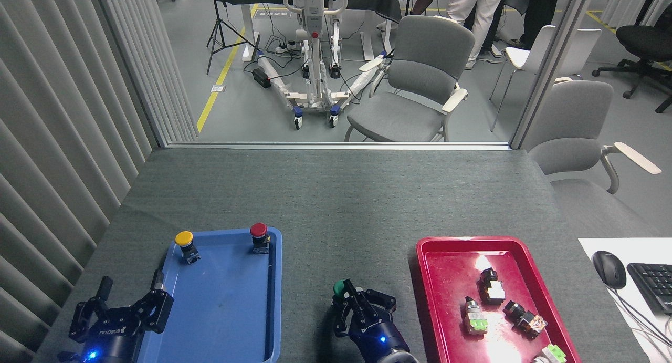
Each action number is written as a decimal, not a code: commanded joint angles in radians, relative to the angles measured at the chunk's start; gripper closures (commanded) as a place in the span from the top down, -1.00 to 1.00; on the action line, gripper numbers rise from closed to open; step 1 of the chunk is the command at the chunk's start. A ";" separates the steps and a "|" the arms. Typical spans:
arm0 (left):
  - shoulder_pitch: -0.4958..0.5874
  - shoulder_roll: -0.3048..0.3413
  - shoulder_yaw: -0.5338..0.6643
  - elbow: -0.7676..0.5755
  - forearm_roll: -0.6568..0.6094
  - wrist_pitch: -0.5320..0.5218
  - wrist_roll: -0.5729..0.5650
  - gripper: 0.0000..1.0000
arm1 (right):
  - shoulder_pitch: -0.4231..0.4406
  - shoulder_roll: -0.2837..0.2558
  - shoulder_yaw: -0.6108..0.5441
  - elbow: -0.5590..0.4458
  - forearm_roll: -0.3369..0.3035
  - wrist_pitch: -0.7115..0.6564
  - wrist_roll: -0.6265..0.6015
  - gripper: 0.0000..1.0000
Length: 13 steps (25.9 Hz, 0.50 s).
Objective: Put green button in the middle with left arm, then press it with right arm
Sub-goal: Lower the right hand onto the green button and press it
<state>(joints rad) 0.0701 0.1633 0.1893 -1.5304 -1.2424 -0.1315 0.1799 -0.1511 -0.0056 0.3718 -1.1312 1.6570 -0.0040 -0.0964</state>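
The green button point(339, 287) stands on the dark grey cloth of the middle point(315, 258), between the two trays. Only the left part of its green cap shows. My right gripper point(358, 301) comes up from the bottom edge and lies over the button, fingers drawn together, with one finger point(350, 296) on the cap's right side. The button's base is hidden behind that gripper. My left gripper point(123, 308) is at the bottom left, beside the blue tray's near left corner, its fingers spread open and holding nothing.
A blue tray point(220, 310) on the left holds a yellow button point(184, 239) and a red button point(258, 230) at its far end. A red tray point(451, 279) on the right holds several small switches. A mouse point(609, 269) and keyboard point(653, 284) sit far right.
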 commanded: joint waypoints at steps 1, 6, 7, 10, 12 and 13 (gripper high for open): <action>-0.001 -0.001 -0.022 -0.002 0.000 -0.019 -0.026 0.99 | 0.004 -0.001 0.004 0.002 -0.005 0.007 0.001 -1.00; 0.011 -0.001 -0.083 -0.002 -0.002 -0.011 -0.022 0.99 | 0.010 0.006 0.004 -0.013 -0.009 0.016 -0.020 -1.00; 0.022 -0.001 -0.082 0.004 -0.002 -0.011 -0.017 0.99 | 0.010 0.009 0.006 -0.018 -0.014 0.027 -0.032 -0.98; 0.046 0.001 -0.085 -0.007 -0.019 -0.013 -0.022 0.99 | 0.010 0.027 0.006 -0.041 -0.032 0.079 -0.109 -0.62; 0.063 0.001 -0.094 -0.004 -0.028 -0.013 -0.016 0.99 | 0.010 0.039 0.007 -0.053 -0.034 0.114 -0.164 -0.19; 0.063 0.002 -0.100 -0.001 -0.028 -0.013 -0.014 0.99 | 0.011 0.041 0.006 -0.061 -0.034 0.127 -0.181 0.16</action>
<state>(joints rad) 0.1171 0.1636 0.1017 -1.5335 -1.2607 -0.1435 0.1598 -0.1408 0.0226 0.3781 -1.1722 1.6286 0.0791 -0.2100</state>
